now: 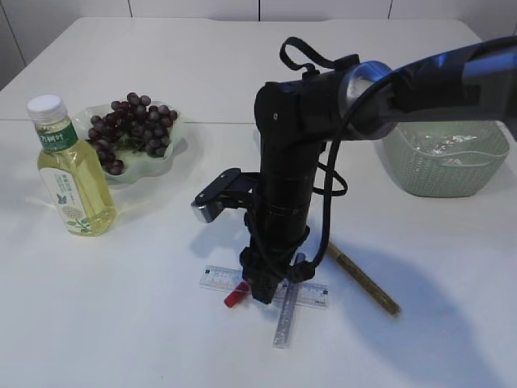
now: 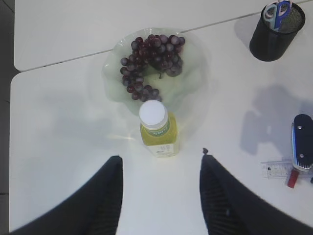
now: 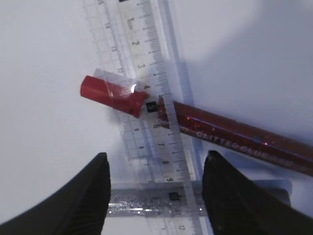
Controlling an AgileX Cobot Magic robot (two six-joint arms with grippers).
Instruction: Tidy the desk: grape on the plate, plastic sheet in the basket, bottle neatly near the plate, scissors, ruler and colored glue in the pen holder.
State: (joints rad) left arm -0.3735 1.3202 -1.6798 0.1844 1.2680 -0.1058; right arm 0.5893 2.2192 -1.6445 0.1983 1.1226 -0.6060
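- Right claw (image 3: 155,196) spread, low over ruler (image 3: 151,98) and red glue (image 3: 234,134) near bench's front edge.
- Left claw (image 2: 161,196) spread above bottle (image 2: 157,129), empty.
- Grapes (image 2: 151,61) on plate (image 2: 195,83).

You're looking at a white table (image 1: 121,339) made of panels with seams between them. At about ten o'clock sits a pale green plate (image 1: 179,139), with a bottle (image 1: 71,170) of yellow drink standing just beside it at nine o'clock. At two o'clock rests a green basket (image 1: 448,174). Near six o'clock lies a clear ruler (image 1: 216,279), crossed by a red glue stick (image 3: 234,137) and a silver glue stick (image 1: 284,323). A gold glue stick (image 1: 367,284) lies at five o'clock. The left wrist view shows a black mesh pen holder (image 2: 274,36) standing on the table.
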